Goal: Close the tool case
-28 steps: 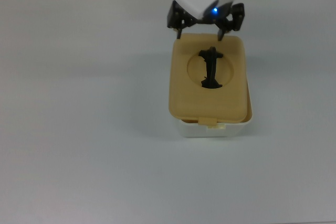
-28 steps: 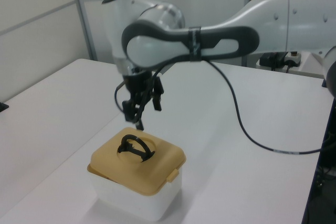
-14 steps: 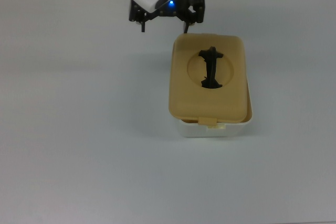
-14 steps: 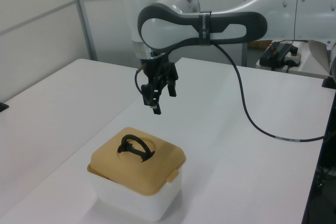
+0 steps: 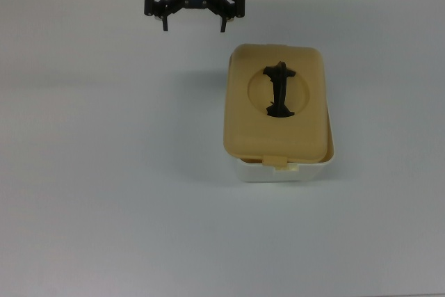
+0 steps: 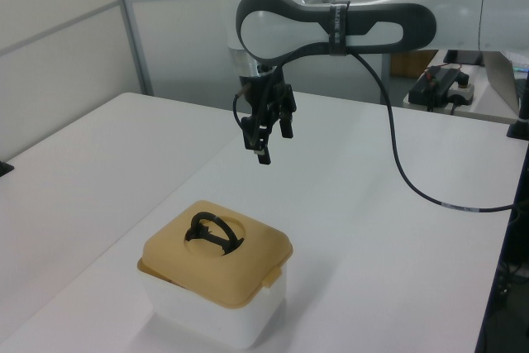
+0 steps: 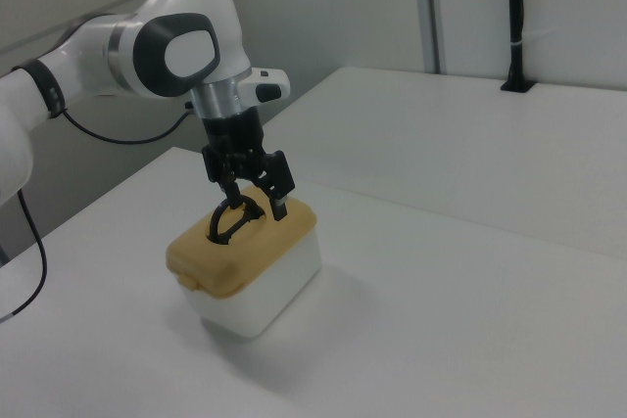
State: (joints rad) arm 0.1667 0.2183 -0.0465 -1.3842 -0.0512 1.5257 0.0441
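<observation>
The tool case is a white tub (image 5: 286,171) with its tan lid (image 5: 240,113) lying flat on top, a black handle (image 5: 280,90) standing in the lid's round recess. A small latch tab pokes out at the lid's front edge in the top view. My gripper (image 5: 195,26) hangs open and empty in the air, off the case's far corner toward the top view's upper left. In the left view the gripper (image 6: 271,143) is well above and behind the lid (image 6: 169,266). The right view only makes the gripper (image 7: 251,205) look just over the handle (image 7: 233,223) and the tub (image 7: 265,286).
The case stands on a white table (image 5: 104,172). A black cable (image 6: 397,163) droops from the arm over the table in the left view. A black post (image 7: 516,17) stands at the far table edge in the right view.
The gripper has left the lid's far edge, rising and moving toward the top view's upper left, still open. The case and lid have not moved.
</observation>
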